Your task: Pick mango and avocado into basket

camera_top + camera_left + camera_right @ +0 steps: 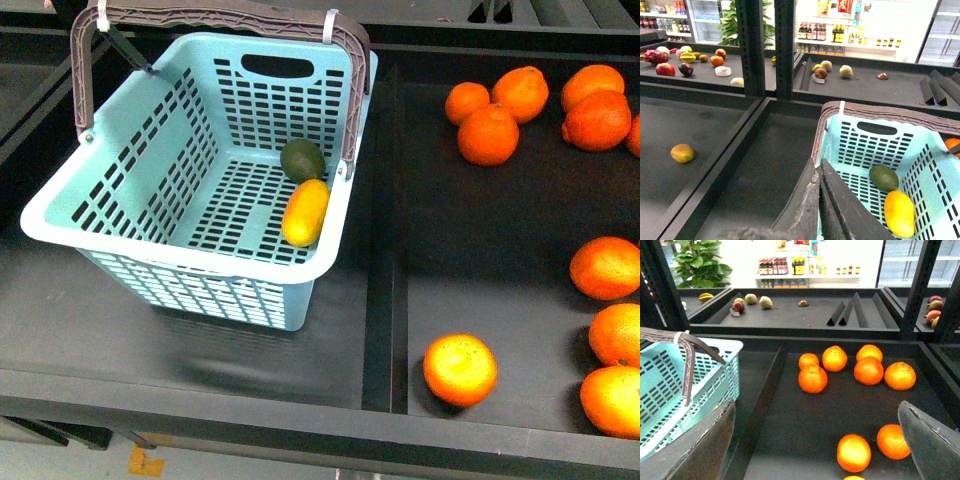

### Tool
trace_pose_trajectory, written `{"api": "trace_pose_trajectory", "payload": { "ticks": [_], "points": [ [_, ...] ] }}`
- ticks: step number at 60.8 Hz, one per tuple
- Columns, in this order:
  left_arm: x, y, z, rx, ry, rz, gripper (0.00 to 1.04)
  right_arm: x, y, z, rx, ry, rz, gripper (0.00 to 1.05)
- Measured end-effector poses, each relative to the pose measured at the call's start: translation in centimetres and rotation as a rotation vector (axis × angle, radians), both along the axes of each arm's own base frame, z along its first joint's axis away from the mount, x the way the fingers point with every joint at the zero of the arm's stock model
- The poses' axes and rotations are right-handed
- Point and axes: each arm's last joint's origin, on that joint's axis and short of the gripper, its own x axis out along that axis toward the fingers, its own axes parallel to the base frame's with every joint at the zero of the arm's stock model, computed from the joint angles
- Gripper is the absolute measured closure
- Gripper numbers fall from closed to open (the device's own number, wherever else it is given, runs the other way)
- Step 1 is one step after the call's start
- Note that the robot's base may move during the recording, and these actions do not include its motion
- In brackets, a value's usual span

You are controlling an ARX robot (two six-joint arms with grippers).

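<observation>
The teal basket (120,160) stands on the dark shelf at the left of the front view. The yellow-orange mango (305,212) and the dark-green avocado (302,160) lie side by side on its floor near the right wall. Both show in the left wrist view too, the mango (899,213) and the avocado (883,178) inside the basket (935,170). My left gripper (818,165) is shut and empty, its tips short of the basket. My right gripper (817,412) is open and empty above the oranges' shelf. Neither arm shows in the front view.
Several oranges (488,134) lie in the right shelf section, one (460,369) near the front edge. A raised divider (385,240) separates basket and oranges. In the left wrist view one brownish-yellow fruit (682,153) lies on the shelf beside the basket. More fruit sits on far shelves.
</observation>
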Motion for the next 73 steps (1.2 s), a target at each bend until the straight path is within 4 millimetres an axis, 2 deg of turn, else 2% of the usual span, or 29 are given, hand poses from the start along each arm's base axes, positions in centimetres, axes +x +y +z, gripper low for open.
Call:
{"api": "trace_pose_trajectory", "payload": {
  "ticks": [31, 73],
  "points": [
    [-3.5, 0.0, 0.6, 0.003, -0.018, -0.001, 1.03, 0.0, 0.0, 0.0, 0.0, 0.0, 0.0, 0.09],
    [-5.5, 0.0, 0.7, 0.003, -0.025, -0.001, 1.03, 0.0, 0.0, 0.0, 0.0, 0.0, 0.0, 0.09]
  ]
}}
